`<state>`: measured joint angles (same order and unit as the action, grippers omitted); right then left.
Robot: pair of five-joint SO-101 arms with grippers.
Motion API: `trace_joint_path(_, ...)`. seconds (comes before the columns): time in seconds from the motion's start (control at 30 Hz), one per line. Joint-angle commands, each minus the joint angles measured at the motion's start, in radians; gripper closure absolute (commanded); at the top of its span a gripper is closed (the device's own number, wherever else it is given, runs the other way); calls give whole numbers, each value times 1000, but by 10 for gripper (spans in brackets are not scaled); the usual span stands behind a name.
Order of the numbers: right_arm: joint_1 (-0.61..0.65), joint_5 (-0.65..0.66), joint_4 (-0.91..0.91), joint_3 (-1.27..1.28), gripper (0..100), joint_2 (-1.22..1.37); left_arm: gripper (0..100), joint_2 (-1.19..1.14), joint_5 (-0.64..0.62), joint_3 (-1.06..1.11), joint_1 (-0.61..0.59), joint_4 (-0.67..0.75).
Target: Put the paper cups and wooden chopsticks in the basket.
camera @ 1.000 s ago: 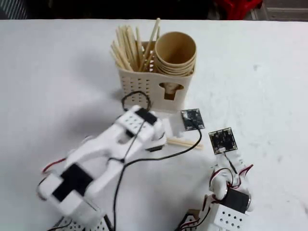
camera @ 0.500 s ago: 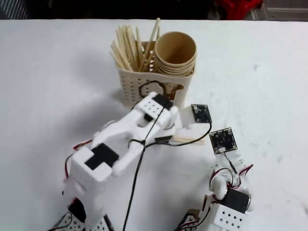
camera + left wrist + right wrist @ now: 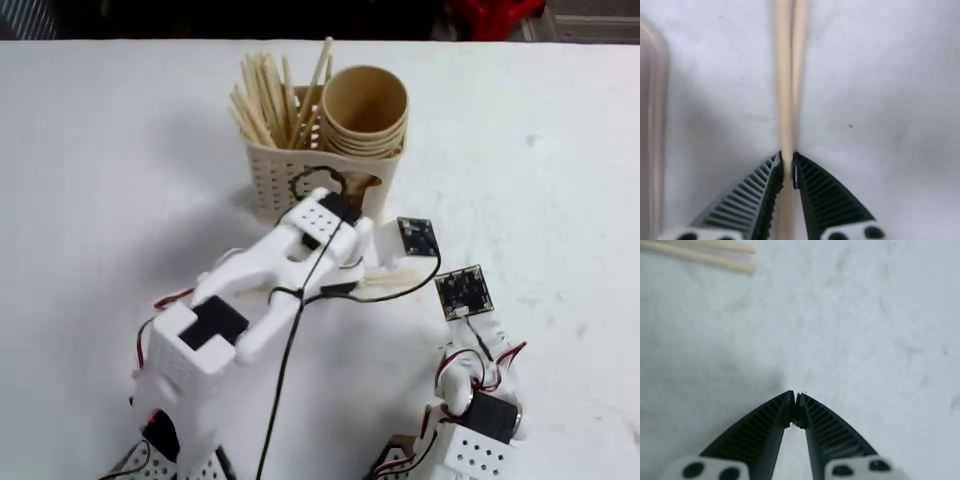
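A cream slotted basket [image 3: 322, 178] stands at the table's far middle. It holds a bundle of wooden chopsticks [image 3: 265, 98] and a stack of brown paper cups [image 3: 365, 108]. In front of the basket a pair of wooden chopsticks [image 3: 392, 284] [image 3: 789, 75] lies on the white table. My left gripper [image 3: 788, 162] is shut on the middle of that pair, low over the table. My right gripper [image 3: 794, 404] is shut with nothing in it, over bare table. The far tips of the lying pair [image 3: 705, 254] show a short way beyond it.
The left arm's white body [image 3: 250, 300] stretches from the front left toward the basket, trailing a black cable. The right arm's base [image 3: 470, 425] sits at the front right with its camera board [image 3: 462, 291]. The basket wall [image 3: 652, 125] stands close beside my left gripper.
The left arm swung forward and right toward the basket, and its gripper came down over the lying chopsticks. The pair shifted slightly toward the basket. The right arm stayed still.
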<state>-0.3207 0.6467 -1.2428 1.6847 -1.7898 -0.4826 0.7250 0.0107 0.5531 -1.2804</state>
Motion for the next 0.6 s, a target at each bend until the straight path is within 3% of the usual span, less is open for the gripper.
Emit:
trace_joint_path(0.0,-5,5,-4,6,983,-8,980,180,-15,44,-7,-37)
trace_joint_path(0.37,-5,5,-4,6,983,-8,980,638,-34,178,7,-104)
trace_joint_path(0.57,-5,5,-4,6,983,-8,979,892,-170,98,-5,9)
